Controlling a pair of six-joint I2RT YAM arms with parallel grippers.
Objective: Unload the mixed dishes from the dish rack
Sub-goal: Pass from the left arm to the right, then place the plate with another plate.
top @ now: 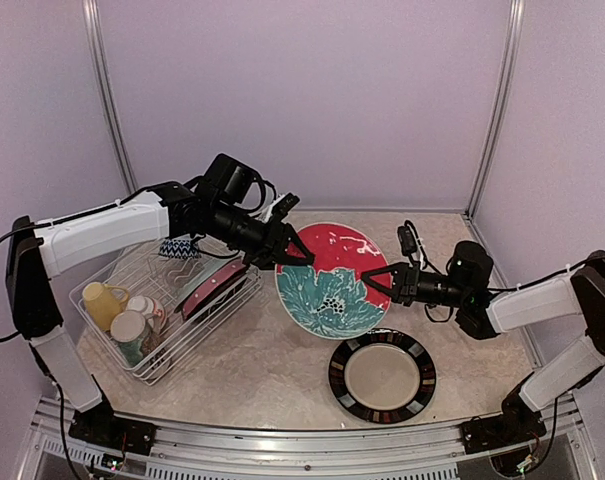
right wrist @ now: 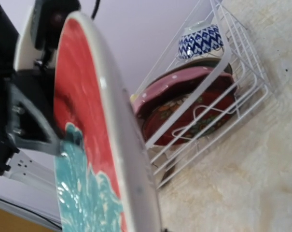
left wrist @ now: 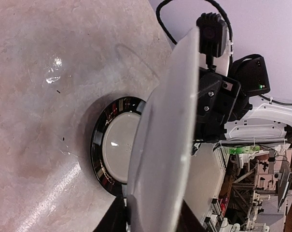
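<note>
The red plate (top: 330,280) hangs clear of the bench (top: 267,375) between the two arms, tipped so its teal flower faces up and toward the near edge. The left jaws are opening at its far-left rim, and the right jaws sit at the opposite rim, though I cannot tell whether they grip. Below the right jaws a striped plate (top: 382,376) lies flat, and left of the left jaws stands the rack (top: 197,345) with pink plates (top: 214,288), a blue bowl (top: 179,247) and mugs (top: 104,303).
</note>
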